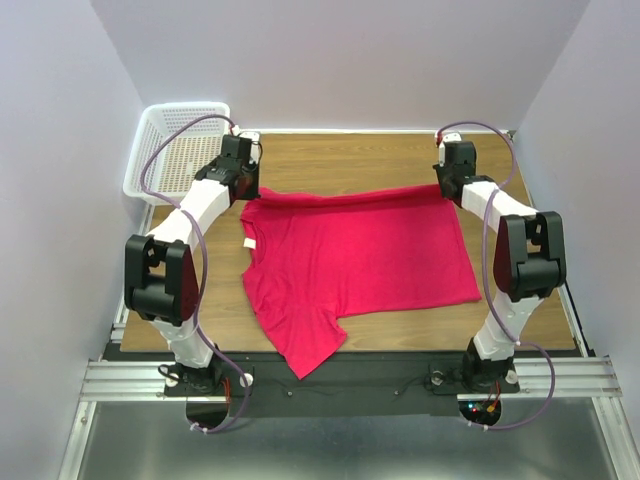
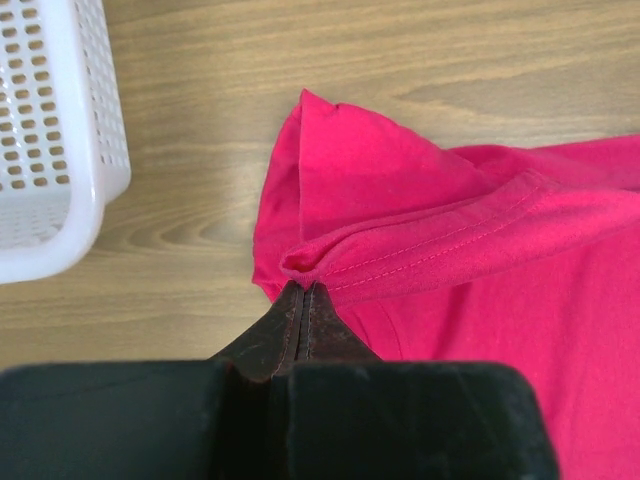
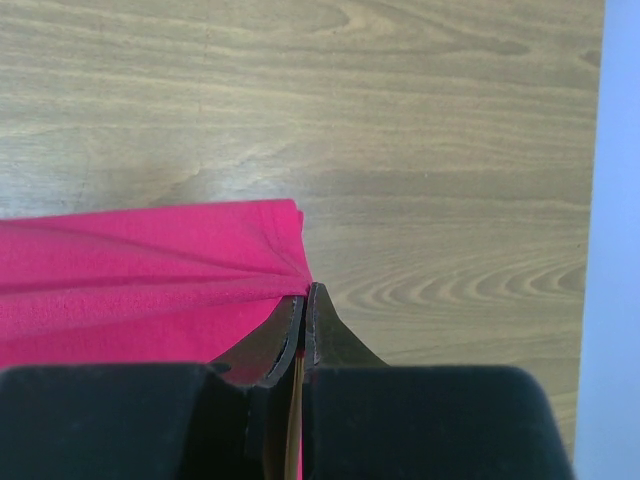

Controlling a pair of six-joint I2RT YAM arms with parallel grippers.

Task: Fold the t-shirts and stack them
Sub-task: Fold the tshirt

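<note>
Pale walls enclose a wooden table seen from above, with a crimson-pink t-shirt spread flat across it, one sleeve pointing toward the arm bases. The left end effector is pinched tight on a bunched fold of stitched cloth at the shirt's far left corner. The fabric spreads ahead of its tips and to their right. A white mesh basket sits off to its left, apart from the shirt. The right end effector is likewise clamped on the far right corner, with the cloth gathered to its left and bare wood ahead and to its right. The step in hand looks like folding the far edge over toward the near side. To do it well, both end effectors would need to lift only enough to free the edge. They should travel at the same pace with the cloth taut between them, then lay the edge down evenly so no wrinkles are trapped underneath.
</note>
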